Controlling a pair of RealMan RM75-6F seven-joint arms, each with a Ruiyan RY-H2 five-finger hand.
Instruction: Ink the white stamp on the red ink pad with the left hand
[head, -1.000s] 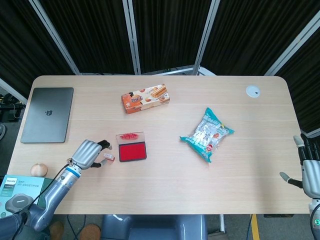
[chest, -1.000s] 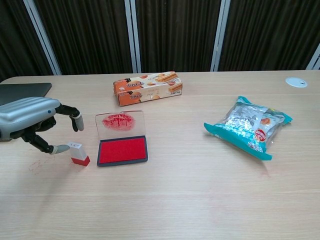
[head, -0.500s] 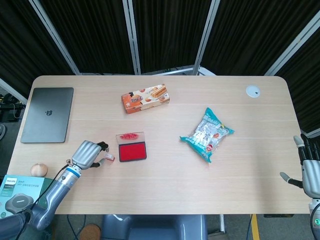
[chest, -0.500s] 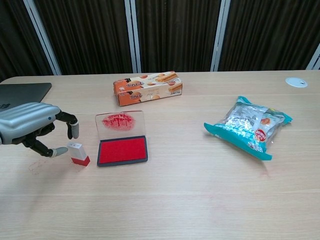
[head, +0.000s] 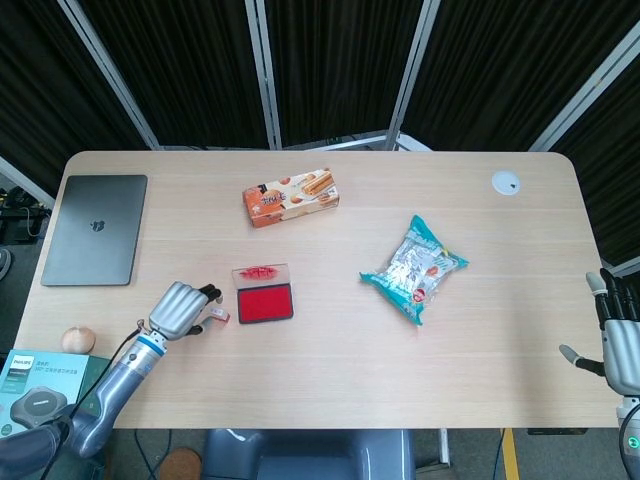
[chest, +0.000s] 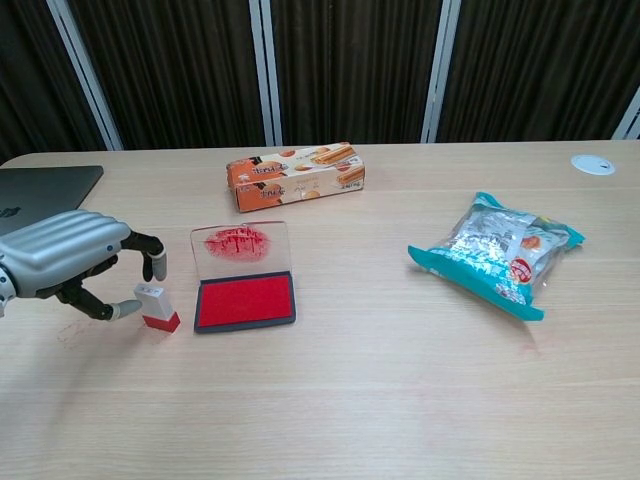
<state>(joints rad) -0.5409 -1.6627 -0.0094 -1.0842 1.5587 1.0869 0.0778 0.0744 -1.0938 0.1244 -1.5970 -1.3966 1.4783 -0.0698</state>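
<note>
The white stamp (chest: 155, 303) with its red base stands upright on the table, just left of the open red ink pad (chest: 245, 301); the pad's clear lid (chest: 238, 244) is folded back and smeared red. My left hand (chest: 68, 262) curls around the stamp from the left. Its thumb tip touches the stamp's left side, and a fingertip (chest: 158, 268) hangs just behind the stamp's top with a small gap. In the head view the left hand (head: 180, 308) sits beside the stamp (head: 219, 316) and ink pad (head: 264, 301). My right hand (head: 620, 345) hovers above the table's right edge, fingers spread, holding nothing.
A cookie box (head: 290, 197) lies behind the pad, and a snack bag (head: 415, 268) to its right. A closed laptop (head: 96, 229) sits at the far left. A small white disc (head: 506, 183) is at the back right. A round object (head: 78, 339) and a box (head: 40, 375) are at the near left edge.
My left hand has shifted slightly right and curled its fingers closer around the stamp; the upper fingertip has come down toward its top. The stamp, pad and right hand have not moved.
</note>
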